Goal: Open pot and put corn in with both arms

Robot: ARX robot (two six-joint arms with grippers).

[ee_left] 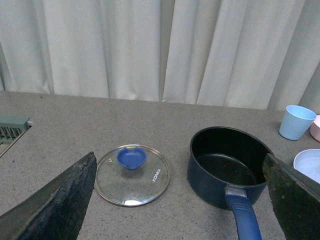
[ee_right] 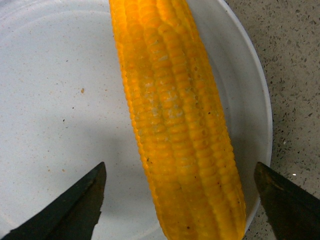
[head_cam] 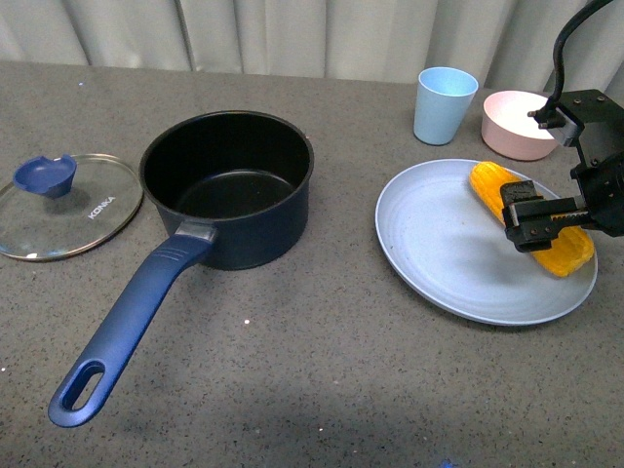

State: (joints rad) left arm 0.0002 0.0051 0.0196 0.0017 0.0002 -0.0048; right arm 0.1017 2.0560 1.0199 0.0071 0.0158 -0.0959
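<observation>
The left hand (ee_left: 179,156) hangs wide open above the worktop (head_cam: 322,390). At the left the glass lid (head_cam: 63,207) lies knob-up, just beside the uncovered pot (head_cam: 229,190) (black inside, handle (head_cam: 127,322) pointing toward the robot). Further right, the corn (head_cam: 490,182) lies on a pale blue plate (head_cam: 439,253); the right hand (ee_right: 180,165) hovers over it, fingers (ee_right: 75,205) spread wide on either side, not touching it.

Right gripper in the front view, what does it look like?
The right gripper is black and boxy, with a ribbed rail across it and a thick black cable curving above. Close up, its fingers are dark, flat, tapering wedges. No markings show.
</observation>
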